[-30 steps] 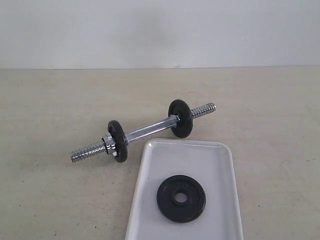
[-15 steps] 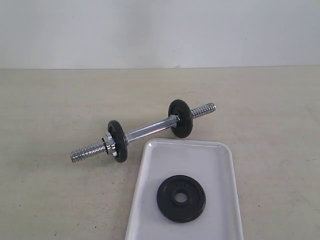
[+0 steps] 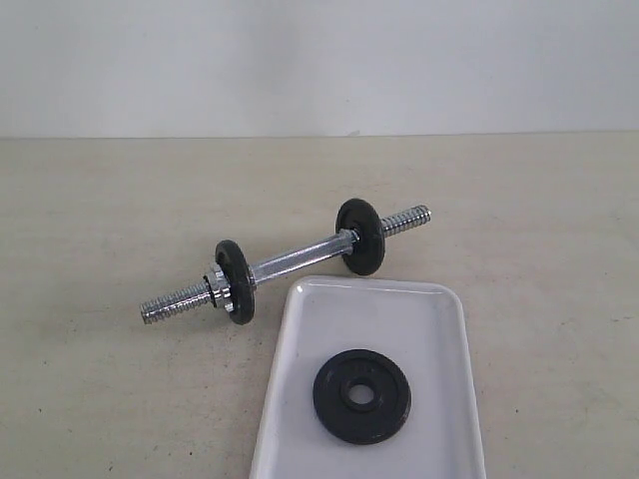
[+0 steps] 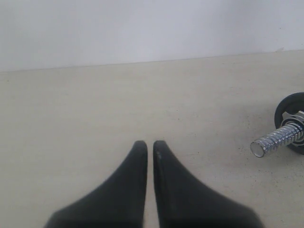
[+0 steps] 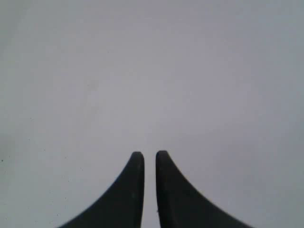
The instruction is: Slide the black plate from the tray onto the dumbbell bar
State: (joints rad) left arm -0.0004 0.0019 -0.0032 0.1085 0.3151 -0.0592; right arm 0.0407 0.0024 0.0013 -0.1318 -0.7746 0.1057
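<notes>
Beige speckled worktop runs back to a plain pale grey-white wall; soft, even light, faint shadows.

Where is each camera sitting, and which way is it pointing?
Exterior: off the arms, looking down across the table at the dumbbell bar, tray and black plate; no arm shows.
Left wrist: behind the left hand, facing the bar's threaded end.
Right wrist: behind the right hand, facing a pale surface.
Shared: exterior and left wrist both show the bar.
</notes>
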